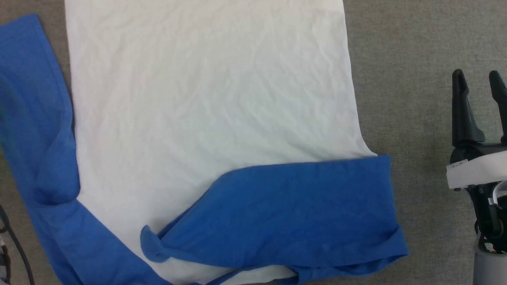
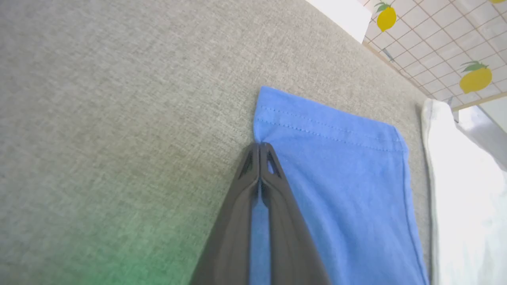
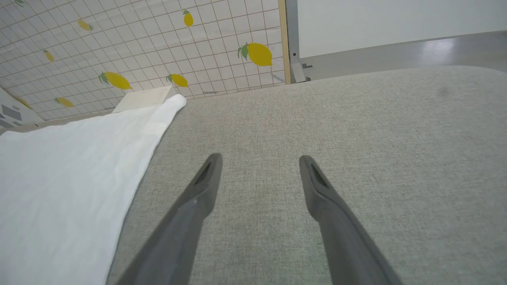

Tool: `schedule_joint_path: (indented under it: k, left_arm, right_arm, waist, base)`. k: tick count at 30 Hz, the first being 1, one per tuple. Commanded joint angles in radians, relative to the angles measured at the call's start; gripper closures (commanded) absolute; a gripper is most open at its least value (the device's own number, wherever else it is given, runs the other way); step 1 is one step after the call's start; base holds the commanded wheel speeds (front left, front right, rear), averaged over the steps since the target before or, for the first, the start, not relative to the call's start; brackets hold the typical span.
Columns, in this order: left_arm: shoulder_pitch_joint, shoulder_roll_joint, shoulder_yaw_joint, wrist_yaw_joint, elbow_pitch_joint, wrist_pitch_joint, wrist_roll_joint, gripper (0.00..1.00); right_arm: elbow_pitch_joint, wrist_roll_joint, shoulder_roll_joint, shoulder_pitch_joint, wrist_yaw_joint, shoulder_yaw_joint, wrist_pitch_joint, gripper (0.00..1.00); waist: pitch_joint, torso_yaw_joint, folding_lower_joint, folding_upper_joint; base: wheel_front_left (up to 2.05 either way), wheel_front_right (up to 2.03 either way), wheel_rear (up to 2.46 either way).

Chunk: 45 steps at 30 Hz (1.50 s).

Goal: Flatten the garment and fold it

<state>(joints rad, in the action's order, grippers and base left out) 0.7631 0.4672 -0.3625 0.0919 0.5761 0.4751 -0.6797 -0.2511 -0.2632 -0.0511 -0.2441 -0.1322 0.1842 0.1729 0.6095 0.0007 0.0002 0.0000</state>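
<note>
The garment (image 1: 206, 99) lies spread on the grey surface, its white body smooth and wide. One blue sleeve (image 1: 301, 209) is folded across the body's near part. The other blue sleeve (image 1: 35, 118) runs down the left side. In the left wrist view my left gripper (image 2: 259, 145) is shut on the corner of that blue sleeve's cuff (image 2: 328, 130), with blue cloth showing between the fingers. My right gripper (image 1: 477, 79) stands open to the right of the garment, over bare surface. The right wrist view has the right gripper (image 3: 259, 162) open with nothing between its fingers, and the white body (image 3: 71, 186) to its left.
The grey fabric surface (image 1: 416, 79) extends right of the garment. Its far edge (image 3: 356, 75) meets an upright grid-patterned panel with lemon prints (image 3: 138, 39). A dark cable (image 1: 16, 245) hangs at the lower left of the head view.
</note>
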Motion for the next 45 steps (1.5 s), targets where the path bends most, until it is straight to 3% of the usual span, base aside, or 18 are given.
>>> schedule_joint_path:
  k: [1, 5, 10, 19, 25, 30, 31, 35, 41, 45]
  left_arm:
    - [-0.027, -0.012, -0.031, 0.002, 0.023, -0.038, -0.025, 1.00]
    - [-0.044, 0.005, -0.128, 0.006, 0.040, -0.151, -0.073, 1.00]
    - [-0.122, 0.048, -0.202, 0.005, 0.067, -0.215, -0.085, 1.00]
    - [-0.282, 0.067, -0.285, 0.000, 0.073, -0.242, -0.103, 1.00]
    - [-0.357, 0.038, -0.262, 0.019, -0.044, -0.234, -0.107, 1.00]
    - [-0.368, -0.033, -0.147, 0.031, -0.289, -0.171, -0.123, 1.00]
    - [-0.364, -0.104, -0.040, 0.028, -0.460, -0.112, -0.118, 1.00]
    - [-0.349, -0.202, 0.113, 0.014, -0.606, -0.055, -0.096, 1.00]
    - [-0.340, -0.344, 0.352, -0.005, -0.682, -0.011, -0.022, 1.00]
    - [-0.322, -0.387, 0.501, 0.004, -0.634, 0.001, 0.009, 1.00]
  right_arm:
    - [0.007, 0.004, 0.001, 0.003, 0.002, 0.006, -0.002, 0.00]
    - [0.023, 0.000, 0.001, 0.023, 0.002, 0.019, -0.004, 0.00]
    - [0.047, -0.012, 0.001, 0.052, 0.002, 0.023, 0.000, 0.00]
    - [0.082, -0.037, 0.001, 0.097, 0.002, 0.037, -0.006, 0.00]
    - [0.106, -0.054, 0.001, 0.129, 0.002, 0.040, -0.012, 0.00]
    - [0.118, -0.061, 0.001, 0.147, 0.002, 0.036, -0.014, 0.00]
    - [0.121, -0.064, 0.001, 0.153, 0.002, 0.032, -0.013, 0.00]
    - [0.125, -0.073, 0.001, 0.156, 0.002, 0.016, -0.015, 0.00]
    - [0.138, -0.087, 0.001, 0.154, 0.002, 0.005, -0.028, 0.00]
    - [0.147, -0.096, 0.001, 0.152, 0.002, -0.004, -0.039, 0.00]
  waist:
    - [-0.050, 0.031, -0.0002, 0.0000]
    - [-0.115, 0.062, -0.0002, 0.0000]
    - [-0.200, 0.092, -0.0002, 0.0000]
    - [-0.313, 0.131, -0.0002, 0.0000]
    - [-0.377, 0.150, -0.0002, 0.0000]
    - [-0.418, 0.161, -0.0002, 0.0000]
    - [-0.434, 0.161, -0.0002, 0.0000]
    - [-0.445, 0.142, -0.0002, 0.0000]
    - [-0.433, 0.088, -0.0002, 0.0000]
    - [-0.417, 0.042, -0.0002, 0.0000]
  base:
    - [0.00, 0.00, 0.00]
    - [0.00, 0.00, 0.00]
    - [0.00, 0.00, 0.00]
    - [0.00, 0.00, 0.00]
    - [0.00, 0.00, 0.00]
    - [0.00, 0.00, 0.00]
    - [0.00, 0.00, 0.00]
    - [0.00, 0.00, 0.00]
    - [0.00, 0.00, 0.00]
    - [0.00, 0.00, 0.00]
